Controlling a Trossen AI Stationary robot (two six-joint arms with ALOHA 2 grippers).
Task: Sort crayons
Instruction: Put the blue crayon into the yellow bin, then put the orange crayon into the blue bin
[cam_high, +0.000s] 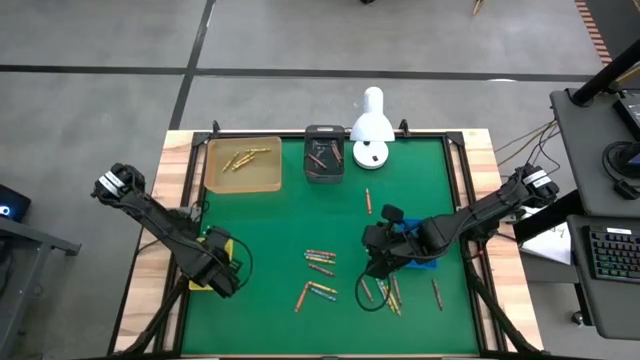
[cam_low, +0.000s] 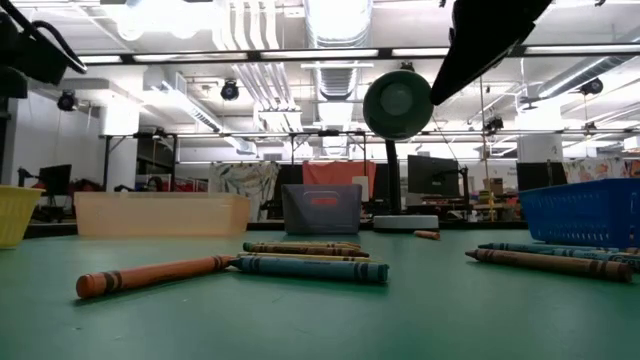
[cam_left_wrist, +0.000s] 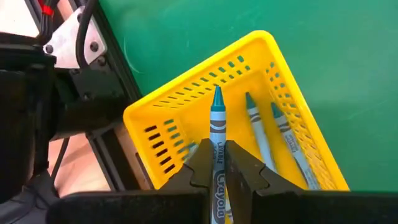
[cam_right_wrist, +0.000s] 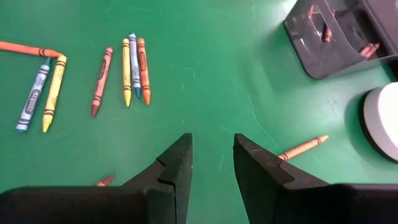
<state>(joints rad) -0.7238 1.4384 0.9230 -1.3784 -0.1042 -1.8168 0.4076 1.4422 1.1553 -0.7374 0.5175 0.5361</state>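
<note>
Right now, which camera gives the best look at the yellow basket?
The left wrist view: the yellow basket fills the picture, with blue crayons inside and another blue crayon pinched in the left claw above it. The high view shows only a sliver under that arm; the low view catches one edge; the right wrist view misses it.

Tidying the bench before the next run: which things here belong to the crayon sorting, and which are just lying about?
Job: loose crayons; blue crayon in left gripper; yellow tray; tan tray; dark bin; blue basket.
Lying about: white lamp.

Loose crayons (cam_high: 320, 272) lie between both arms' tools
</note>
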